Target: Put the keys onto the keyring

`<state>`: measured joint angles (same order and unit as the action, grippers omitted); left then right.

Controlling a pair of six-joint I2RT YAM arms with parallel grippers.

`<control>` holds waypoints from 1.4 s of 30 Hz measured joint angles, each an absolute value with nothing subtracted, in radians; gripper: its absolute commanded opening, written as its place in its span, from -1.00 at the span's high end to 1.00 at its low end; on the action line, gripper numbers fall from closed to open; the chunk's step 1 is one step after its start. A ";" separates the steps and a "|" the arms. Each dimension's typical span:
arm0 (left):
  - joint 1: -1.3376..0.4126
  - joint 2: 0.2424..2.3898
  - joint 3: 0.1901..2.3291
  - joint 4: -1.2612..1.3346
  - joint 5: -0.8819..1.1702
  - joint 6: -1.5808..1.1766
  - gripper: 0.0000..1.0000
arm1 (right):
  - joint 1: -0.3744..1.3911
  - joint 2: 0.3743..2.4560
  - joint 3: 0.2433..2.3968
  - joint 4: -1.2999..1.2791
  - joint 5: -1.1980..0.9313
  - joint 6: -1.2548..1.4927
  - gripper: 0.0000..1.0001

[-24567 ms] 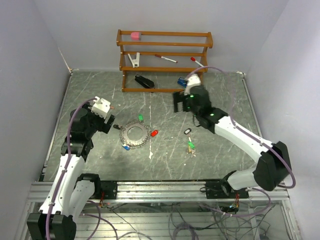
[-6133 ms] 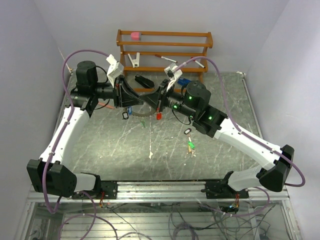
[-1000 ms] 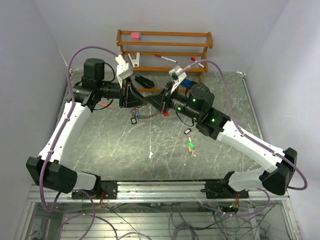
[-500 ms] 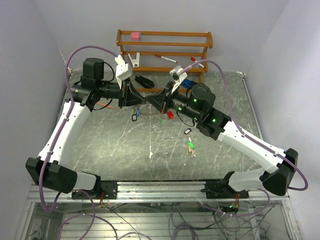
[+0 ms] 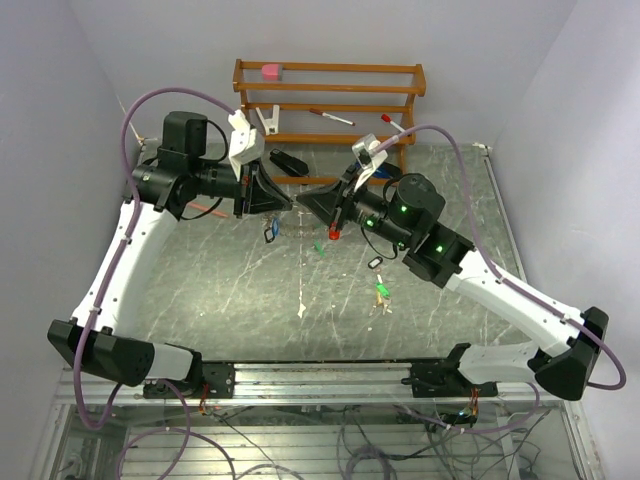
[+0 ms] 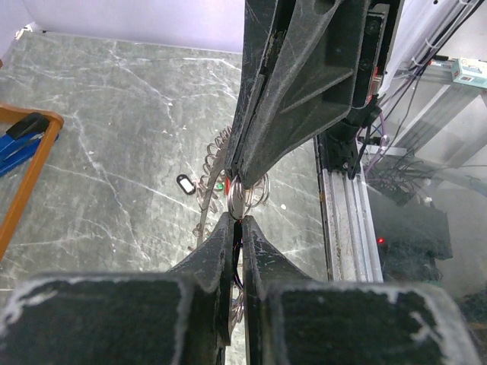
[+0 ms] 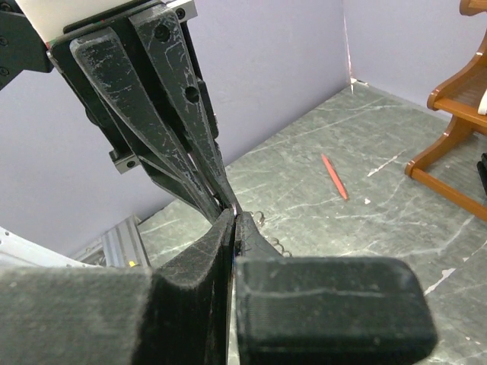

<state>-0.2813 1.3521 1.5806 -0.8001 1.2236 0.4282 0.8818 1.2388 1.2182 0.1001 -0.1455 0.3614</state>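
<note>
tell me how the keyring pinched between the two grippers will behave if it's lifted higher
The keyring is thin metal wire, so it is probably stiff between the left gripper and right gripper. Its dangling keys hang free underneath, so they will likely swing. Pinched only at the very tips, the smooth wire could twist or slip.

One keyring (image 6: 202, 199); loose keys (image 5: 374, 262) (image 5: 381, 291), perhaps two; three pens (image 5: 330, 117) (image 5: 392, 122) (image 5: 205, 208); one rack (image 5: 330, 68).

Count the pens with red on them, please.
3: a white pen on the rack's middle shelf, a second pen at that shelf's right end, a red pen on the table. More may be hidden.
</note>
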 measured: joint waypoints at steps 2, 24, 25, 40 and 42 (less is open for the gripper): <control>-0.282 1.354 1.594 -0.818 1.224 0.447 0.86 | 0.883 1.227 1.211 0.098 -0.141 0.363 1.00; -0.279 1.367 1.609 -0.858 1.166 0.478 0.86 | 0.881 1.205 1.200 0.062 -0.096 0.368 0.21; -0.278 1.367 1.609 -0.858 1.159 0.479 0.86 | 0.881 1.203 1.200 0.058 -0.092 0.367 0.19; -0.273 1.354 1.530 -0.922 0.954 0.608 0.86 | 0.876 1.036 1.208 -0.268 0.244 0.390 -0.62; -0.267 1.354 1.502 -0.931 0.936 0.623 0.86 | 0.866 1.042 1.208 -0.344 0.294 0.421 -0.53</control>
